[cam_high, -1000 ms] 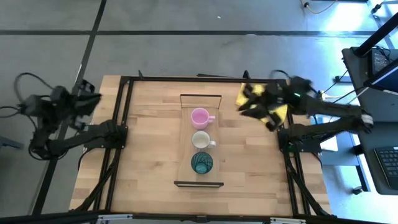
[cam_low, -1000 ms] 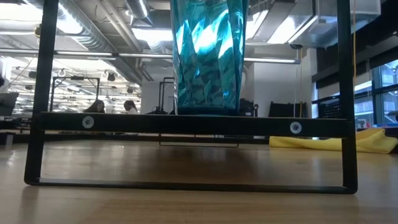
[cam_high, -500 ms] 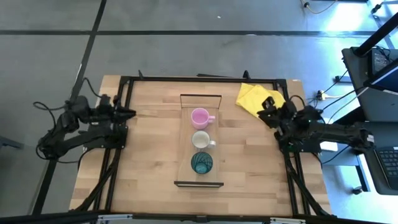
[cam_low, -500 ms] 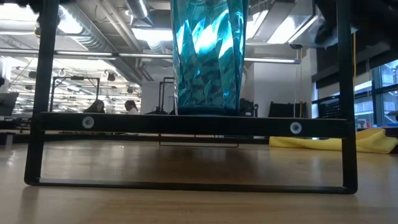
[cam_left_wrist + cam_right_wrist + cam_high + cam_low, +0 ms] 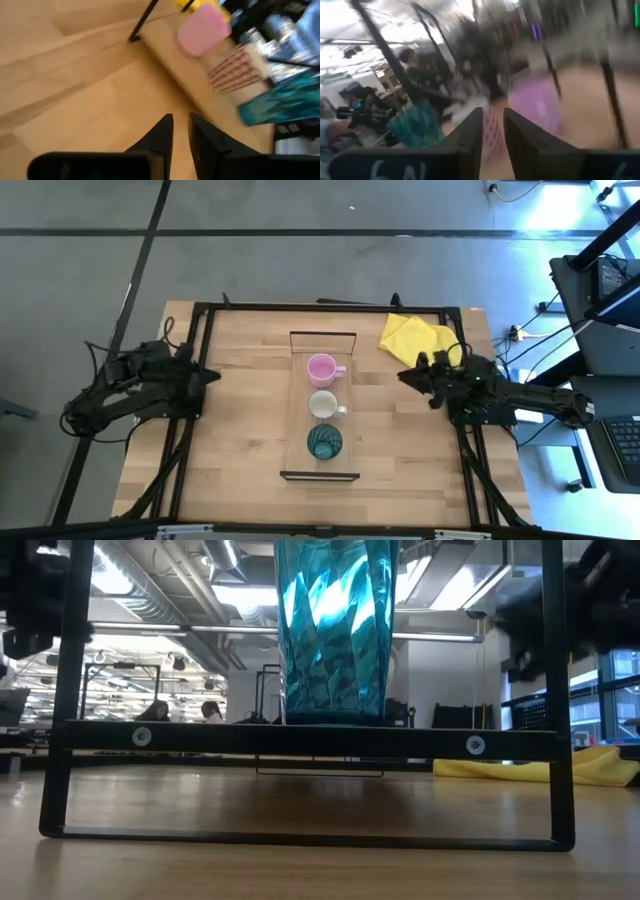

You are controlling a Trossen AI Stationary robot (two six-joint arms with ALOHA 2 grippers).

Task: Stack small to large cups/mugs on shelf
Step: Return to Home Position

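On the shelf (image 5: 300, 420) stand a pink mug (image 5: 322, 368) at the far end, a white mug (image 5: 323, 404) in the middle and a teal cup (image 5: 324, 442) at the near end, each on its base. The teal cup stands in the upper middle of the low view (image 5: 335, 630). My left gripper (image 5: 207, 375) is slightly open and empty over the table left of the shelf, pointing at it. My right gripper (image 5: 403, 376) is slightly open and empty right of the shelf, pointing at it. Both wrist views show the three cups ahead, among them the pink mug (image 5: 202, 30) (image 5: 535, 105).
A yellow cloth (image 5: 415, 335) lies at the table's far right corner, behind my right gripper. Dark frame rails (image 5: 190, 440) run along the table's left and right sides. Bare wood lies between each gripper and the shelf.
My left gripper has come in from beyond the table's left edge toward the shelf and toward the near edge. My right gripper has left the yellow cloth and gone toward the near edge, level with the pink mug. The cups have stayed in place.
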